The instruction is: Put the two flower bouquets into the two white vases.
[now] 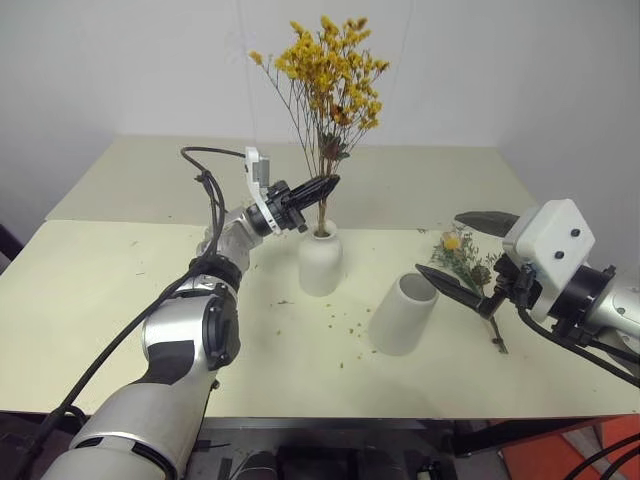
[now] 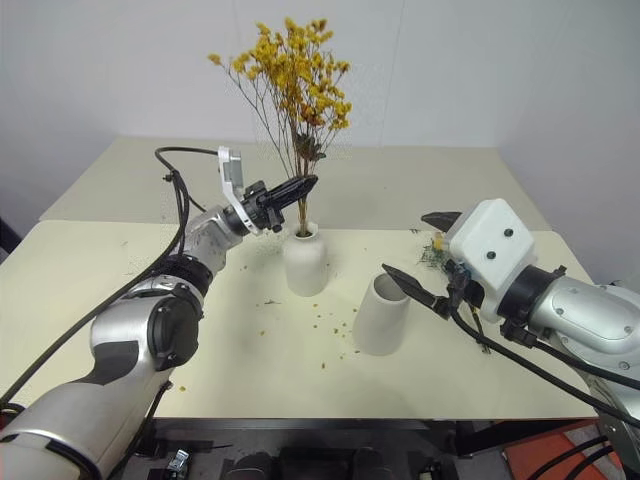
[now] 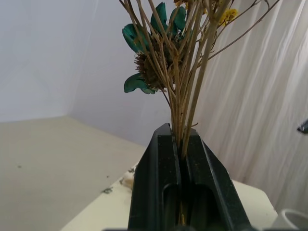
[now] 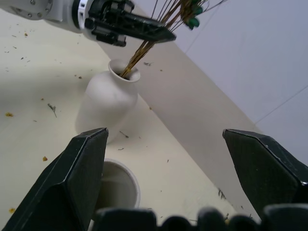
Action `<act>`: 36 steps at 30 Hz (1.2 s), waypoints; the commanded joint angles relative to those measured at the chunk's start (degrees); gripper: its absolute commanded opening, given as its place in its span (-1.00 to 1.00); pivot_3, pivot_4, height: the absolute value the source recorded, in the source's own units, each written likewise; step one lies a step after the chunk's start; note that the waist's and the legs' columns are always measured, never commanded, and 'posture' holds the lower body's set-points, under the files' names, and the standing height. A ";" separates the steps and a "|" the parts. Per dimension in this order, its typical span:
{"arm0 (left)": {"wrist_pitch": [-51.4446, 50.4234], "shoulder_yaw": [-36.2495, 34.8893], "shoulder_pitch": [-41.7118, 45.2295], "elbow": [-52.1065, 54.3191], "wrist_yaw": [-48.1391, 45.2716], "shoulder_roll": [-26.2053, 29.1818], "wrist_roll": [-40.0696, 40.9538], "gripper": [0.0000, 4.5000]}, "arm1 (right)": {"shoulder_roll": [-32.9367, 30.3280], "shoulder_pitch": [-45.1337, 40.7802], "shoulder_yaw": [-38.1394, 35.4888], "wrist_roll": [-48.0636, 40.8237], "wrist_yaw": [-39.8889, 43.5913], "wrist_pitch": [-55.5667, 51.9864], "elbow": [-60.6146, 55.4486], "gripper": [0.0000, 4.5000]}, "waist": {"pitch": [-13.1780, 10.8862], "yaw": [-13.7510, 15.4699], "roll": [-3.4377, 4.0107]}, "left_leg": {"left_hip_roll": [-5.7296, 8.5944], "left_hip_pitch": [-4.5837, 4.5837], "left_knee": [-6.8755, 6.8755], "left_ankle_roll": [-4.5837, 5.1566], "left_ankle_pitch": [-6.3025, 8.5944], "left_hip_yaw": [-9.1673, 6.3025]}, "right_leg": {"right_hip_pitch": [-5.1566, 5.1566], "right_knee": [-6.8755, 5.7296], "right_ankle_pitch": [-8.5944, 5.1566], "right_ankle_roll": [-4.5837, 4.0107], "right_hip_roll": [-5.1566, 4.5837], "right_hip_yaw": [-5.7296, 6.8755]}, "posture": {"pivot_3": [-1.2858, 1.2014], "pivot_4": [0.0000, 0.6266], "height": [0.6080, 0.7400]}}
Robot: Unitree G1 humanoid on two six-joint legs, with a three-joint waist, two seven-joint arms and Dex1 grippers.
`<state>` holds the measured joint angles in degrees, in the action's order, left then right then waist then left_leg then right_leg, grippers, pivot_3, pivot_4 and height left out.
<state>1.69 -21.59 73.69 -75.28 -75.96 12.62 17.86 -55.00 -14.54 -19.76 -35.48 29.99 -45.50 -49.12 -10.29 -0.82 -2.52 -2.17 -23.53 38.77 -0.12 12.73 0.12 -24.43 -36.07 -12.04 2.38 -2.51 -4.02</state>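
The narrow-necked white vase (image 1: 320, 262) was taken as the landmark; it stood upright on the pale table (image 1: 100, 300). The yellow-orange bouquet (image 1: 328, 70) rose straight above this vase, and its thin brown stems were seen to pass down into the vase's mouth, as was shown plainly in the right wrist view. The stems were grasped just above the vase's rim by the left gripper (image 1: 322, 186), whose black jaws were clenched flat against each other with the stems pinched between them. A few teal leaves and a dark seed head were set among the stems a little above that grip.

The wide-mouthed cylinder vase (image 1: 405, 314) was placed just to the robot's right of the narrow-necked vase and slightly nearer the robot, apart from it; it appeared tilted in the head views, with its open mouth turned up. The grey-green sprig bunch (image 1: 462, 258) with its yellow ball flower was laid flat on the table well to the right of the narrow-necked vase, beyond the cylinder.

The right gripper (image 1: 462, 250) was held above the table over that sprig bunch, to the right of the narrow-necked vase. Its jaws were spread wide and nothing was held between them.

Small dried crumbs (image 1: 340, 335) were scattered on the table around the foot of the narrow-necked vase.
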 commanded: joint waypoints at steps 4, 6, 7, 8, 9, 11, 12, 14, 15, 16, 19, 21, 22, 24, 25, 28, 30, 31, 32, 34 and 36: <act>2.72 0.21 -0.74 1.06 -0.08 -0.72 -0.13 -0.98 | 0.56 -0.71 -0.58 1.23 0.57 2.98 0.27 1.00 | 0.00 -0.01 0.00 | 0.00 0.00 0.00 0.00 0.00 0.00 | 0.00 0.00 0.00 0.00 0.00 0.00 | 0.03 -0.52 1.00; 2.81 -0.15 -0.80 1.11 0.07 -0.86 0.32 -0.98 | 0.54 -0.86 -0.35 1.47 0.74 3.37 0.60 1.00 | 0.00 -0.03 0.00 | 0.00 0.01 0.00 0.00 0.00 0.00 | 0.00 -0.01 0.00 0.00 0.00 0.00 | 0.03 -0.52 1.00; 2.84 -0.25 -0.83 1.14 -0.06 -0.93 0.48 -0.98 | 0.53 -0.95 -0.27 1.54 0.80 3.53 0.76 1.00 | 0.00 -0.01 0.00 | 0.00 0.01 0.00 0.00 0.00 0.00 | 0.00 -0.01 0.00 0.00 0.00 0.00 | 0.03 -0.52 1.00; 3.08 -0.32 -0.89 1.19 -0.03 -1.04 0.58 -0.98 | 0.50 -1.02 -0.17 1.69 0.90 3.77 0.92 1.00 | 0.00 -0.01 0.00 | 0.00 0.01 0.00 0.00 0.00 0.00 | 0.00 -0.01 0.00 0.00 0.00 0.00 | 0.03 -0.52 1.00; 3.24 -0.33 -0.95 1.23 -0.08 -1.12 0.61 -0.76 | 0.49 -1.08 -0.09 1.83 0.98 3.94 1.05 1.00 | 0.00 -0.02 0.00 | 0.01 0.01 0.00 0.00 0.00 0.00 | 0.00 -0.01 0.00 0.00 0.00 0.00 | 0.03 -0.52 1.00; 3.05 -0.12 -1.23 1.32 -1.72 -1.18 0.63 -0.53 | 0.55 -1.10 0.01 2.11 1.15 4.24 1.25 1.00 | 0.00 -0.02 0.00 | 0.00 0.01 0.00 0.00 0.00 0.00 | 0.00 -0.01 0.00 0.00 0.00 0.00 | 0.03 -0.52 1.00; 3.18 -0.01 -1.37 1.39 -2.13 -1.23 0.57 -0.40 | 0.55 -0.97 0.03 2.34 1.23 4.45 1.30 1.00 | 0.00 -0.02 0.00 | 0.00 0.01 0.00 0.00 0.00 -0.01 | 0.00 -0.01 0.00 0.00 0.01 0.00 | 0.03 -0.52 1.00; 3.31 0.18 -1.53 1.56 -3.28 -1.21 0.51 -0.11 | 0.56 -0.61 0.07 2.78 1.38 4.84 1.35 1.00 | 0.00 -0.02 0.00 | 0.01 0.01 0.00 0.00 0.00 -0.01 | 0.00 -0.01 0.00 0.00 0.00 0.00 | 0.03 -0.52 1.00; 3.31 0.24 -1.57 1.71 -4.00 -1.16 0.54 0.04 | 0.53 -0.44 0.09 3.01 1.45 4.97 1.34 1.00 | 0.00 -0.01 0.00 | 0.01 0.01 0.00 0.00 0.00 -0.01 | 0.00 -0.01 0.00 0.00 0.00 0.00 | 0.03 -0.52 1.00; 3.28 0.30 -1.60 1.85 -4.71 -1.08 0.57 0.16 | 0.54 -0.34 0.11 3.15 1.49 5.05 1.33 1.00 | 0.00 -0.01 0.00 | 0.01 0.01 0.00 0.00 0.00 -0.01 | 0.00 -0.01 0.00 0.00 0.00 0.00 | 0.03 -0.52 1.00; 3.52 1.26 -2.01 2.68 -8.19 -0.35 0.07 0.57 | 0.64 -0.09 -0.16 3.53 1.76 5.38 1.51 1.00 | 0.00 -0.02 0.00 | 0.01 0.01 0.00 0.00 0.00 -0.01 | 0.00 -0.01 0.00 0.00 0.00 0.00 | 0.03 -0.52 1.00; 3.50 1.71 -2.38 3.26 -9.91 0.22 -0.03 0.87 | 0.74 0.04 -0.32 3.66 1.84 5.48 1.63 1.00 | 0.00 -0.07 0.00 | 0.01 0.01 0.00 0.00 0.00 -0.01 | 0.00 -0.01 0.01 -0.02 0.01 0.00 | 0.03 -0.52 1.00; 3.50 1.88 -2.58 3.51 -9.91 0.49 -0.06 0.98 | 0.81 0.10 -0.34 3.75 1.85 5.52 1.68 1.00 | 0.00 -0.08 0.00 | 0.01 0.02 0.00 0.00 0.00 -0.01 | 0.00 -0.01 0.01 -0.03 0.01 0.00 | 0.03 -0.52 1.00; 4.15 3.06 -3.57 4.07 -10.46 1.63 -1.07 0.98 | 1.10 0.33 -0.20 4.03 1.83 5.78 1.81 1.00 | 0.00 -0.10 0.00 | 0.00 0.02 0.00 0.00 0.00 0.00 | 0.00 -0.02 0.02 -0.03 0.01 -0.01 | 0.03 -0.52 1.00; 4.57 3.67 -4.04 4.35 -10.82 2.10 -1.56 0.98 | 1.23 0.43 -0.13 4.16 1.83 5.90 1.85 1.00 | 0.00 -0.14 0.00 | 0.00 0.03 0.00 0.00 0.00 -0.01 | 0.00 -0.03 0.02 -0.03 0.01 -0.01 | 0.03 -0.52 1.00; 3.87 5.32 -5.25 6.12 -14.14 4.31 -1.95 0.98 | 1.72 0.64 0.40 4.71 1.76 6.14 2.11 1.00 | 0.00 -0.16 0.00 | 0.00 0.06 -0.01 0.00 0.00 -0.01 | 0.01 -0.05 0.02 -0.04 0.02 -0.01 | 0.03 -0.52 1.00; 3.68 6.32 -5.76 7.14 -15.80 5.64 -2.33 0.98 | 1.93 0.70 0.51 4.98 1.85 6.25 2.21 1.00 | 0.00 -0.10 0.00 | 0.00 0.05 0.00 0.00 0.00 -0.01 | 0.01 -0.05 0.02 -0.04 0.02 -0.01 | 0.03 -0.52 1.00; 4.31 7.16 -6.18 7.64 -15.87 6.48 -3.03 0.98 | 2.07 0.71 0.58 5.07 1.92 6.36 2.31 1.00 | 0.00 -0.06 0.00 | 0.00 0.05 0.01 0.00 0.00 -0.01 | 0.01 -0.05 0.03 -0.04 0.01 -0.01 | 0.03 -0.52 1.00; 4.70 8.58 -6.76 8.46 -16.17 7.66 -3.69 0.98 | 2.23 0.65 0.85 5.23 1.95 6.49 2.49 1.00 | 0.00 -0.03 0.00 | 0.00 0.04 0.02 0.00 0.00 -0.01 | 0.01 -0.05 0.04 -0.06 0.01 0.00 | 0.03 -0.52 1.00; 4.72 10.75 -7.60 9.78 -16.46 9.26 -4.18 0.98 | 2.47 0.66 1.22 5.65 2.15 6.90 2.87 1.00 | 0.00 -0.06 0.00 | 0.00 0.05 0.02 0.00 0.00 -0.01 | 0.01 -0.05 0.04 -0.07 0.01 -0.01 | 0.03 -0.52 1.00; 3.78 10.87 -7.92 10.44 -16.53 10.51 -4.00 0.98 | 2.64 0.54 1.61 6.03 2.32 7.26 3.26 1.00 | 0.00 -0.03 0.01 | 0.00 0.05 0.02 0.00 0.00 -0.01 | 0.02 -0.05 0.05 -0.08 0.01 -0.01 | 0.03 -0.52 1.00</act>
<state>5.35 -11.12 65.81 -66.93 -91.97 22.46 13.54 -52.40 -13.48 -17.77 -30.35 32.23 -40.05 -45.40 -10.29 -0.85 -2.51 -2.17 -23.47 38.78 -0.12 12.73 0.12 -24.42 -36.12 -11.99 2.29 -2.50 -4.02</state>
